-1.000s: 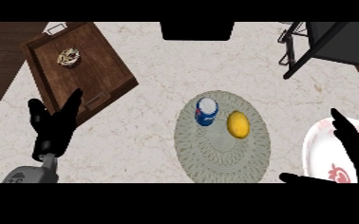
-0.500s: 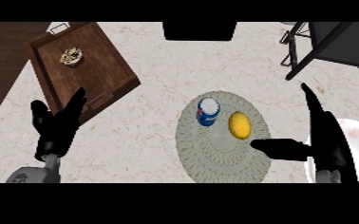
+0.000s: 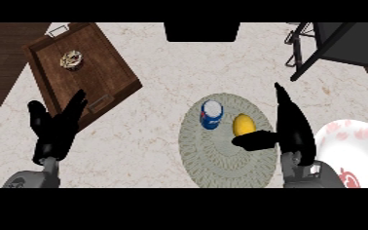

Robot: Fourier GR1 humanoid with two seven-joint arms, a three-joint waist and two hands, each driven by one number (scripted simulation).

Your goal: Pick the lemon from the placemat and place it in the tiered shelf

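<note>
Yellow against the pale weave, the lemon (image 3: 244,124) lies on the round placemat (image 3: 223,168), in its upper right part, with nothing gripping it. Just to its left you see a blue and white can (image 3: 211,114) standing on the same mat, close to the lemon but apart from it. Your right hand (image 3: 291,124) is at the mat's right edge: its fingers (image 3: 282,97) are straight and spread away from the thumb (image 3: 253,140), which points left just below the lemon, so the hand is open with the fruit near the gap. Whether the thumb touches the lemon you cannot tell. A white plate with red pattern (image 3: 343,141) shows at the right, partly behind that hand. The dark tiered shelf (image 3: 323,41) sits at the upper right of the marbled surface (image 3: 158,126). Your left hand (image 3: 54,129) rests open at the lower left, beside a wooden tray (image 3: 101,85) carrying a small round item (image 3: 71,60)
</note>
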